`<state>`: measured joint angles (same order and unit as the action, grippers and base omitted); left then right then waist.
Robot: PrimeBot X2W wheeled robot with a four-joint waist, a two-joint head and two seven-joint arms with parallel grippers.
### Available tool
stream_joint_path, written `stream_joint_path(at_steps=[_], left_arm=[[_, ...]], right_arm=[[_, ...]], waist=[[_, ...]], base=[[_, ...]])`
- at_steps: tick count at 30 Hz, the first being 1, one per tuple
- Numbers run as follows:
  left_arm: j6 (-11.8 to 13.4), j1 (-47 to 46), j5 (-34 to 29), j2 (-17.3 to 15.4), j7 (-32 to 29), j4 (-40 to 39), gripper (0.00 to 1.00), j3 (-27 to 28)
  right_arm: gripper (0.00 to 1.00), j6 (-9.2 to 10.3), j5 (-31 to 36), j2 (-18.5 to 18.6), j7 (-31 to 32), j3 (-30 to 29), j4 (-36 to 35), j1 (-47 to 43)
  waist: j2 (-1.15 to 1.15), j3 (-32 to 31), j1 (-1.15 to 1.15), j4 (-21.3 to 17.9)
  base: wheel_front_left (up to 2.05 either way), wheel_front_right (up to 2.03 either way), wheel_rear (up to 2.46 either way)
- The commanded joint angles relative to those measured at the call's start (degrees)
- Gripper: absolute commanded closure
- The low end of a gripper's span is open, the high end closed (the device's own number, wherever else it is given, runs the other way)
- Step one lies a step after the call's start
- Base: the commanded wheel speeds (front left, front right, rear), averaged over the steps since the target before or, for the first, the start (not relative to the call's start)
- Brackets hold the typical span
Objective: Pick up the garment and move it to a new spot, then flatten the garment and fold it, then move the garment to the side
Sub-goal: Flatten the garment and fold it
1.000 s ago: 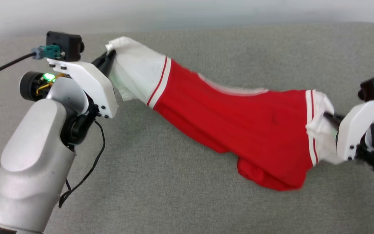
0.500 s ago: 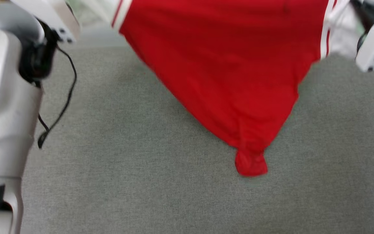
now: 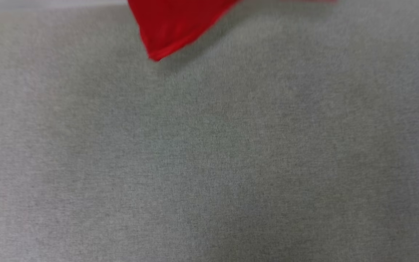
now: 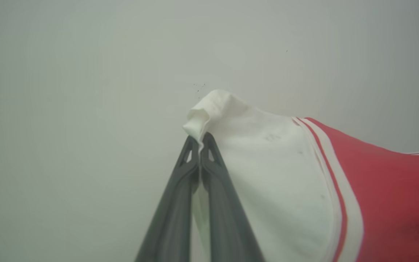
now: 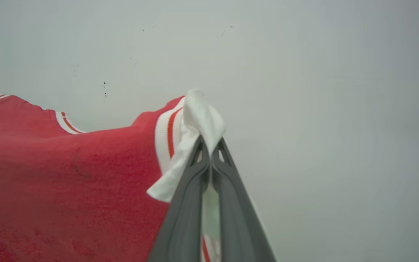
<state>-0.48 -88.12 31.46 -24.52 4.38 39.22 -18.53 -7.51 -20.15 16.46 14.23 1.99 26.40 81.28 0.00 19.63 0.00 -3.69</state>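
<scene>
Garment [image 3: 171,27]: blurred; my head view cut it off.
Left gripper [image 4: 199,141]: was clamped on its white end.
Right gripper [image 5: 209,147]: likewise clamped.

There is one garment [image 4: 395,189], with two white sleeves [image 4: 267,163] and one red body [image 5: 67,174], one left gripper [image 4: 199,140] and one right gripper [image 5: 210,145], making two, each with two dark fingers [image 4: 173,218], one grey surface [image 3: 209,163] and one pale wall [image 4: 86,72].
</scene>
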Motion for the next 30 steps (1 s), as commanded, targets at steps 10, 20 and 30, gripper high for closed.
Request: stream_joint_path(at_steps=[10, 20, 30], left_arm=[[-0.86, -13.09, -0.09, -0.52, 0.57, 3.76, 1.00, 0.79], [-1.37, -11.91, 0.97, 0.99, -0.19, 6.95, 1.00, -0.06], [-3.02, -6.91, 3.47, 3.31, 1.69, 11.61, 1.00, -0.18]], right_arm=[[1.00, 0.04, -1.12, -0.14, -6.21, 2.33, 8.60, 18.50], [1.00, 0.04, -4.54, -0.79, -11.19, 8.95, 18.16, 22.88], [1.00, 0.04, -8.81, -1.69, -13.61, 14.62, 27.08, 19.10]], waist=[[0.00, 14.51, 0.00, -0.73], [0.00, 21.37, 0.00, -0.79], [0.00, 20.81, 0.00, -0.02]], base=[[0.00, 0.00, 0.00], [0.00, 0.00, 0.00], [0.00, 0.00, 0.00]])
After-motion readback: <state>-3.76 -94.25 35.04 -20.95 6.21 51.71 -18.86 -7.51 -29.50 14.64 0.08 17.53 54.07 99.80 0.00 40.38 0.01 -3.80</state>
